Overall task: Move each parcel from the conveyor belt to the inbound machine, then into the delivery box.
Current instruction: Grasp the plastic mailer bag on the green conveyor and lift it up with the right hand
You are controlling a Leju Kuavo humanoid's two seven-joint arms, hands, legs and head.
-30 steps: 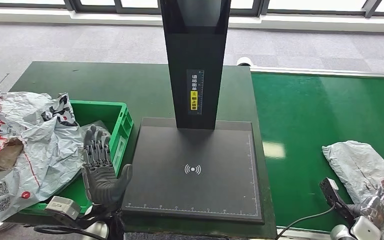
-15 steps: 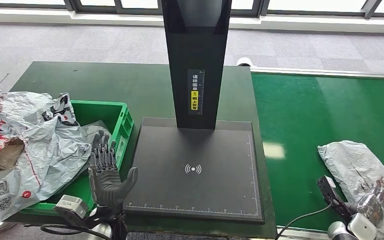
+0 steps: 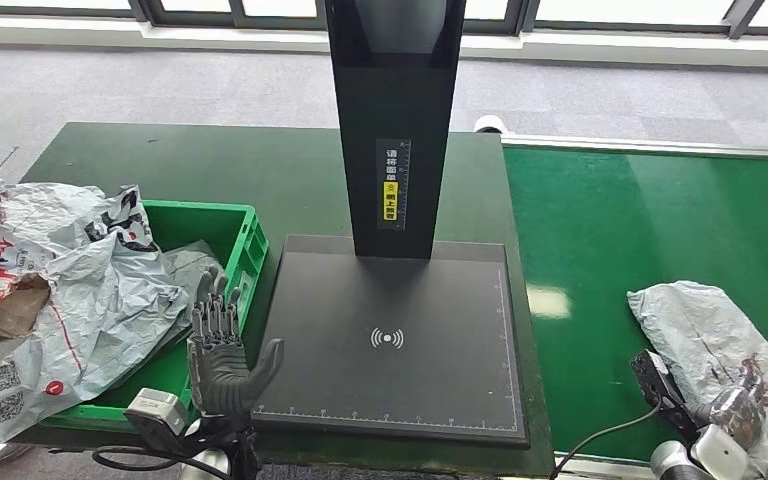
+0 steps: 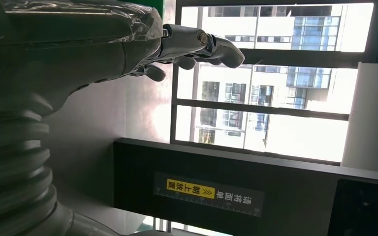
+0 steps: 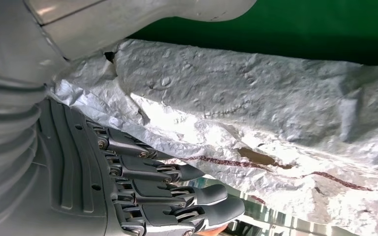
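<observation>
While the right hand (image 3: 738,415) lies on the grey parcel (image 3: 712,335) on the conveyor belt (image 3: 640,230), I cannot tell if its fingers (image 5: 177,191) grip the bag. Open and holding nothing, the left hand (image 3: 222,352) waits between the delivery box (image 3: 245,250) and the inbound machine (image 3: 390,345), probably ready to receive.

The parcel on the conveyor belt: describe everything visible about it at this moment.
The parcel is a crumpled, light grey plastic mailer bag, flattish and wrinkled, with dark reddish streaks across its near part. It lies on the green conveyor belt, near the belt's near right edge. The right hand is at its near end; the right wrist view shows the fingers against the bag's surface, though whether they grip it cannot be told.
</observation>
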